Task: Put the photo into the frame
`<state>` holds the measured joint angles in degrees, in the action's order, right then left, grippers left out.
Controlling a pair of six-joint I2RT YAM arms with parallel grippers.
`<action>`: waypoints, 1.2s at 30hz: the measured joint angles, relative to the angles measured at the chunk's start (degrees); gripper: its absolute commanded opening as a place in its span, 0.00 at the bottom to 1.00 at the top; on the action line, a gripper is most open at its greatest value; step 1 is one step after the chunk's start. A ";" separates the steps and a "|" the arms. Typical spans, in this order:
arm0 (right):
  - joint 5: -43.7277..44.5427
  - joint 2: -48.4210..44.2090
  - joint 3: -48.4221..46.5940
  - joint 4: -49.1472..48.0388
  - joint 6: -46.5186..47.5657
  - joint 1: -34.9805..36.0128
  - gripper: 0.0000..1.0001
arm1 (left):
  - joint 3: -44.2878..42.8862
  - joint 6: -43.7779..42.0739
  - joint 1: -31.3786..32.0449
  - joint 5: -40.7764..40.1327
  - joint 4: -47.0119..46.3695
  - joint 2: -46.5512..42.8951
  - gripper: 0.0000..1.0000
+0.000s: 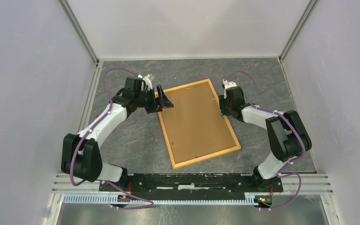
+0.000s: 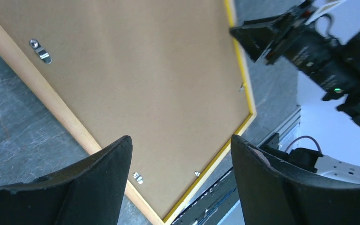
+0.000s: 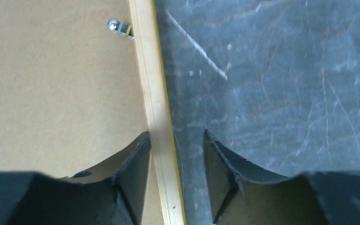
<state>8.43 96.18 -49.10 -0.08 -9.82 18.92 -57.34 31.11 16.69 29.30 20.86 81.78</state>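
The frame of light wood lies face down in the middle of the table, with a plain brown backing board set in it. The photo is not in view. My left gripper is open and empty, raised over the frame's far left corner; its wrist view looks through the gripper onto the board and rim. My right gripper is open at the frame's right edge. In its wrist view the gripper straddles the rim, one finger over the board, one over the table.
Small metal turn clips sit along the inside of the rim. The table is dark grey stone pattern. White walls enclose it on three sides. The arm mounting rail runs along the near edge.
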 measured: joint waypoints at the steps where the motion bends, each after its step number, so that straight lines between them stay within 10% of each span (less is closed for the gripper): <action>1: -0.48 -1.25 1.62 -0.50 -0.83 0.04 0.20 | 0.11 0.00 0.00 0.61 -0.72 -1.31 0.84; 3: -0.90 -2.23 2.84 -0.61 -1.18 0.39 0.00 | 0.63 0.00 0.00 1.27 -1.75 -3.56 0.85; 19: 5.73 -8.39 8.74 1.68 -25.51 0.57 0.00 | 5.84 -0.61 1.90 -5.05 -1.49 -15.93 0.90; 30: 7.21 -16.57 17.86 1.38 -52.52 2.78 0.00 | 30.21 25.83 23.17 -19.39 -5.44 -19.32 0.83; 33: 8.41 -21.66 23.15 -0.20 -58.14 6.38 0.47 | 31.58 32.68 23.74 -23.10 -6.62 -17.14 0.87; 36: 7.89 -25.79 28.61 -4.83 -60.26 7.89 0.70 | 28.94 37.31 24.24 -25.00 -8.15 -13.68 0.82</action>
<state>16.32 70.39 -20.49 -4.91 -70.08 26.81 -28.40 68.42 40.93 4.29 12.71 68.10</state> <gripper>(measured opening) 0.521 0.862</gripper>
